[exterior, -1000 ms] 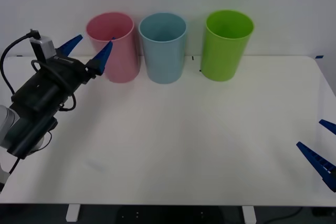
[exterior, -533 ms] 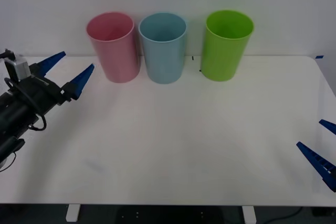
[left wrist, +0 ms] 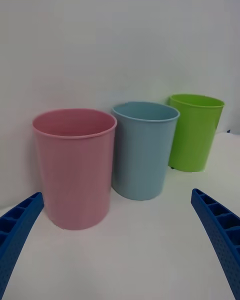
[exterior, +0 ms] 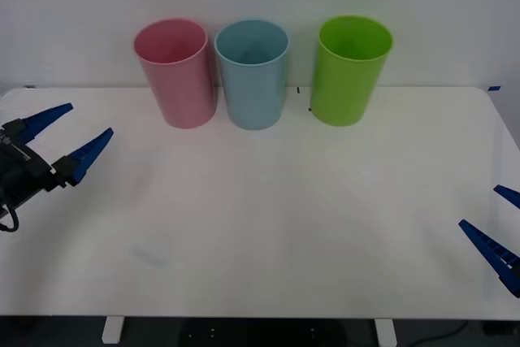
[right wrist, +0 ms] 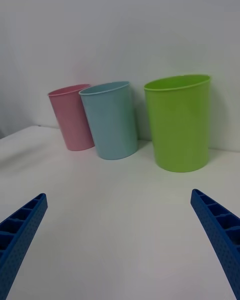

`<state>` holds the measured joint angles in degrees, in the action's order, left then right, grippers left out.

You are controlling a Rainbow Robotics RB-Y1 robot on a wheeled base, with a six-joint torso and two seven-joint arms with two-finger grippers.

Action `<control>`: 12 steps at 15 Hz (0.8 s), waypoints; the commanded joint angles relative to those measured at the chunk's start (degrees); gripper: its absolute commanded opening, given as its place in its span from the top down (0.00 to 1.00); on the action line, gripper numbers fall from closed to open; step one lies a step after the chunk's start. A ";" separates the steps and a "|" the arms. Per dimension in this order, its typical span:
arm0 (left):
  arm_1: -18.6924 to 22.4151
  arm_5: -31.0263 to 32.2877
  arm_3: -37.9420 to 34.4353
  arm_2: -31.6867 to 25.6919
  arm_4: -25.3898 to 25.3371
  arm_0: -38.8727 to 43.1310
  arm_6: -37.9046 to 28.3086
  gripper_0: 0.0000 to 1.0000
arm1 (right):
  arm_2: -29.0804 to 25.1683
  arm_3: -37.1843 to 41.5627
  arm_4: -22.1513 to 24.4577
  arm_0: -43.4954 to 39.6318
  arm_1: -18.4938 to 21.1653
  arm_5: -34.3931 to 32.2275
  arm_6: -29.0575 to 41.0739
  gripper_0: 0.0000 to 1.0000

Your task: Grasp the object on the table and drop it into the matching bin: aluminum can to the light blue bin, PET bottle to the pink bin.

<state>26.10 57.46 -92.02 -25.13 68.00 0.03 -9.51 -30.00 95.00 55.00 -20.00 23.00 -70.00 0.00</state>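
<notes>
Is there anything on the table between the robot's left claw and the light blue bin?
Nothing visible. The left gripper hangs open at the table's left edge, and only bare white tabletop lies between it and the light blue bin. The pink bin stands beside it.

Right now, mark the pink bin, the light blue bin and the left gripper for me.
pink bin (exterior: 180,87), front view, outer wall.
light blue bin (exterior: 255,91), front view, outer wall.
left gripper (exterior: 67,134), front view, gap between its open fingertips.
</notes>
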 commanded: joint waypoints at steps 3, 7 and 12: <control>0.26 6.44 -0.35 -5.45 0.82 2.60 -2.45 0.00 | 0.00 0.00 0.00 0.00 0.00 0.00 0.00 0.00; 0.26 8.28 -2.64 -8.18 0.64 6.38 -4.64 0.00 | 0.00 0.00 0.00 0.00 0.00 0.00 0.00 0.00; 0.26 11.10 -4.66 -11.96 0.38 9.81 -6.75 0.00 | 0.00 0.00 0.00 0.00 0.00 0.00 0.00 0.00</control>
<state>26.38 67.97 -96.67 -36.60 68.42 9.56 -16.03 -30.00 95.00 55.00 -20.00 23.00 -70.00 -0.01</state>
